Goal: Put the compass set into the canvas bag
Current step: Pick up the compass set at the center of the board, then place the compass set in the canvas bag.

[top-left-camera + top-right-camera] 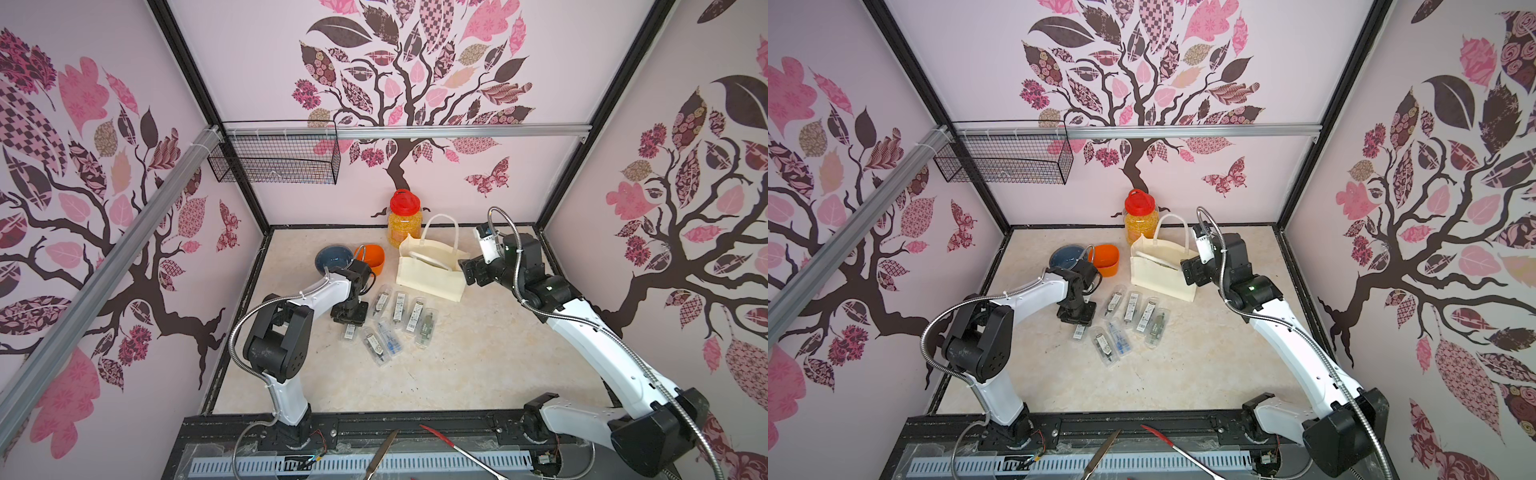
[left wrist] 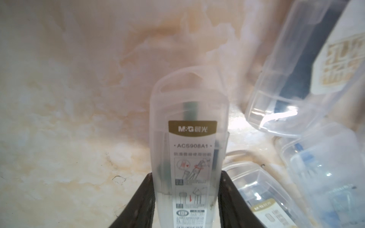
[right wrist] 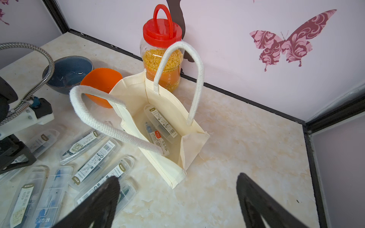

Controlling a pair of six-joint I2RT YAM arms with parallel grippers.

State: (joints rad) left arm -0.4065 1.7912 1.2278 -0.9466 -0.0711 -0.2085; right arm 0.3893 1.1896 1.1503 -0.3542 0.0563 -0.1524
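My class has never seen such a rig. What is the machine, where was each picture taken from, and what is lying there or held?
Two robot arms work at a table. Two pictures look down from above; two come from cameras on the wrists. The left gripper is shut on a clear compass case; the right gripper is open near the bag. Loose cases lie on the table; packed cases lie in the bag. A bowl, cup and jar stand behind.

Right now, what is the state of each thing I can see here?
Bag, upright, open, compass sets inside.
Left end effector, shut on one compass set on the table.
Right end effector, open, empty.
Other compass sets, closed, lying flat on table.
Jar, upright, lid on.
Bowl, upright.
Cup, upright.
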